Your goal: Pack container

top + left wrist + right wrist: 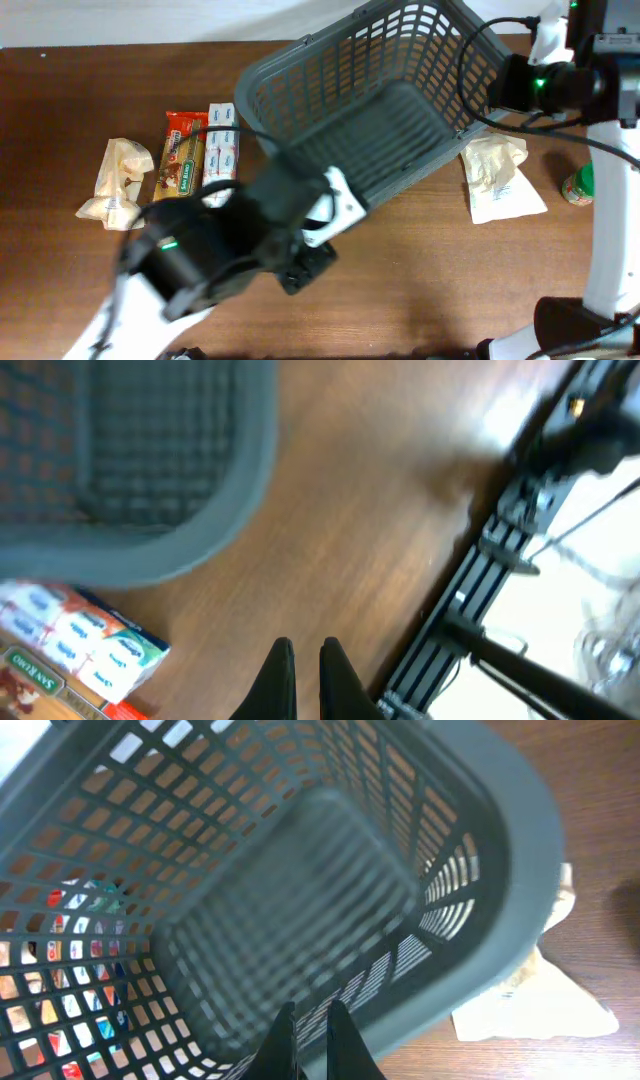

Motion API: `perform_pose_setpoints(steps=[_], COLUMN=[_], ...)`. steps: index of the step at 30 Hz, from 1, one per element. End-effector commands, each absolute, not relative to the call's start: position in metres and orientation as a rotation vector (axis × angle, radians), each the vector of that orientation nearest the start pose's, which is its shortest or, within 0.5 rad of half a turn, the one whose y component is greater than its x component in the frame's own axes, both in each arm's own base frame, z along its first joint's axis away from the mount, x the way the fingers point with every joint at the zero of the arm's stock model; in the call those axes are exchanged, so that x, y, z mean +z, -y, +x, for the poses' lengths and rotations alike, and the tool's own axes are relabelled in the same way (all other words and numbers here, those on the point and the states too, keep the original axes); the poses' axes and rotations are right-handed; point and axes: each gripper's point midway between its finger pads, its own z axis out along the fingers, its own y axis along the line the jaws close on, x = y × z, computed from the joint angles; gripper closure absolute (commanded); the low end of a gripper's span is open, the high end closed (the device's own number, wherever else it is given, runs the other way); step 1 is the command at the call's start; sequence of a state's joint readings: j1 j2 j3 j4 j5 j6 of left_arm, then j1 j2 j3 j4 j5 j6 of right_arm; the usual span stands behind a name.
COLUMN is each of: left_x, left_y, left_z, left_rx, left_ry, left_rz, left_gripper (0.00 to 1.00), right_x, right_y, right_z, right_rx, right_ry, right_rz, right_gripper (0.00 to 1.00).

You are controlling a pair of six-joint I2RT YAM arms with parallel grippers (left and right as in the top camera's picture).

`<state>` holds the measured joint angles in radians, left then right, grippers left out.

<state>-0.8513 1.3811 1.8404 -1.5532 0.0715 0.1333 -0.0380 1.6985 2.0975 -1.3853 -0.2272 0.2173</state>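
Observation:
The container, a large dark grey basket (pixel 400 120) with slotted sides, stands at the back middle of the table. It fills the right wrist view (pixel 300 900), and its rim shows in the left wrist view (pixel 200 530). My right gripper (pixel 308 1010) is shut and empty. It hangs over the basket's right wall, by the rim in the overhead view (pixel 492 92). My left gripper (pixel 305 652) is shut and empty, high over bare wood in front of the basket. In the overhead view (pixel 305 265) it lies under the blurred arm.
Left of the basket lie an orange-red packet (pixel 185 150), white-and-blue boxes (pixel 222 140) (pixel 90 640) and a pale bag (pixel 118 180). Another pale bag (pixel 500 175) (pixel 540 990) lies right of the basket. A green-lidded jar (pixel 578 185) stands at the right edge.

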Motion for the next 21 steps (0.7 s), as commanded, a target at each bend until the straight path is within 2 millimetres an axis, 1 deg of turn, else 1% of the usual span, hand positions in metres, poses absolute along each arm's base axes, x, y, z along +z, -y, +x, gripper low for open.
perform_pose_setpoints(steps=[1, 2, 6, 9, 12, 14, 17, 19, 21], left_x=[0.3, 0.295, 0.284, 0.279, 0.278, 0.277, 0.27, 0.264, 0.247], left_y=[0.229, 0.233, 0.248, 0.26, 0.268, 0.272, 0.281, 0.285, 0.292], left_z=[0.172, 0.171, 0.175, 0.186, 0.197, 0.201, 0.207, 0.21, 0.215], left_rx=[-0.222, -0.214, -0.203, -0.197, -0.17, -0.173, -0.172, -0.165, -0.144], left_ry=[-2.336, -2.337, -2.331, -2.308, -2.287, -2.277, -2.281, -2.292, -2.326], left_rz=[1.479, 1.51, 1.565, 1.558, 1.534, 1.527, 1.53, 1.537, 1.561], left_gripper=[0.99, 0.98, 0.98, 0.99, 0.98, 0.99, 0.99, 0.99, 0.98], right_x=[0.31, 0.306, 0.297, 0.294, 0.29, 0.287, 0.275, 0.268, 0.257], right_y=[-0.015, -0.01, -0.009, -0.009, -0.008, -0.007, -0.006, -0.006, -0.006], right_z=[0.394, 0.393, 0.397, 0.4, 0.401, 0.403, 0.408, 0.409, 0.411], right_rx=[0.302, 0.277, 0.264, 0.261, 0.255, 0.245, 0.232, 0.229, 0.22], right_ry=[-2.586, -2.594, -2.616, -2.622, -2.63, -2.637, -2.668, -2.69, -2.726], right_rz=[0.432, 0.486, 0.498, 0.495, 0.498, 0.502, 0.506, 0.511, 0.493], right_gripper=[0.96, 0.96, 0.96, 0.96, 0.96, 0.96, 0.96, 0.96, 0.96])
